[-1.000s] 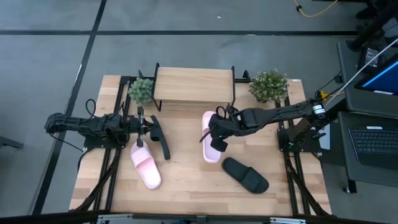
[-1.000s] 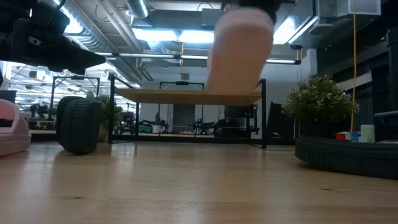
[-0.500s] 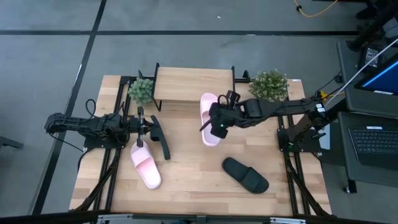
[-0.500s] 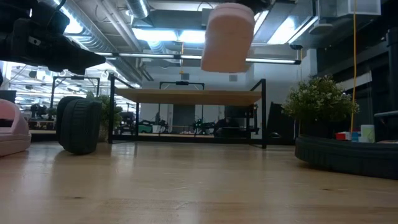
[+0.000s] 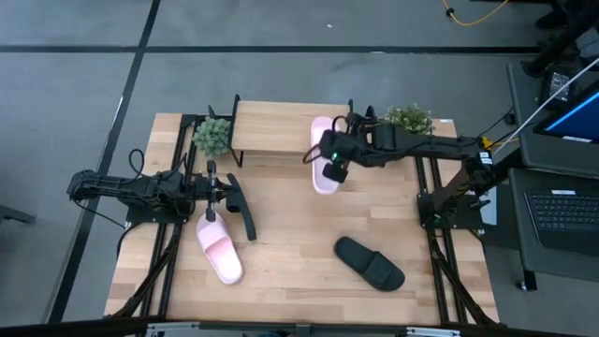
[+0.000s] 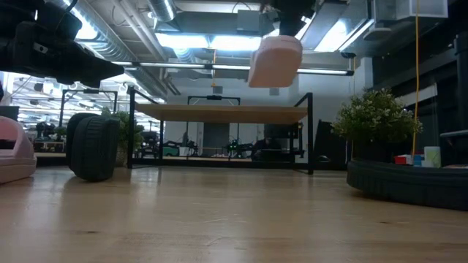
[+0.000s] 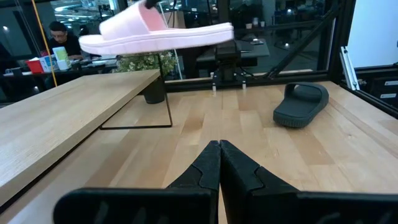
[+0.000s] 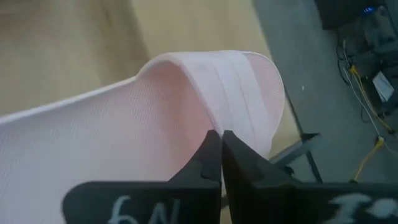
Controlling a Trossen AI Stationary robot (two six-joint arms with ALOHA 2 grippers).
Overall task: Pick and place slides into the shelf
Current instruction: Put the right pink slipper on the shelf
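The right gripper (image 5: pixel 334 167) is clamping a pale pink slide (image 5: pixel 324 154) by its strap, fingers (image 8: pixel 214 163) pressed together on the strap's edge, and is holding it in the air over the right end of the shelf (image 5: pixel 281 126); in the low view the slide (image 6: pixel 275 61) is hanging clear above the plank top (image 6: pixel 219 112), its sole apparently tilted rather than level. The grip is taking only a narrow bite of soft strap, so the slide is probably free to swing or slip out if the arm is jolted. Because part of the slide is overhanging the shelf's front edge near the black corner post (image 5: pixel 350 117), a release from this position is likely to tip it off onto the tabletop (image 5: pixel 290 243), and a descent may catch the post or brush the small potted plant (image 5: pixel 408 120) just beside that corner. The left gripper (image 5: pixel 227 195) is waiting low over the left of the table with its fingers (image 7: pixel 219 163) closed together on nothing, near a black slide (image 5: pixel 242 208) standing on edge and a second pink slide (image 5: pixel 218 248); another black slide (image 5: pixel 369 262) is lying well apart at the front right.
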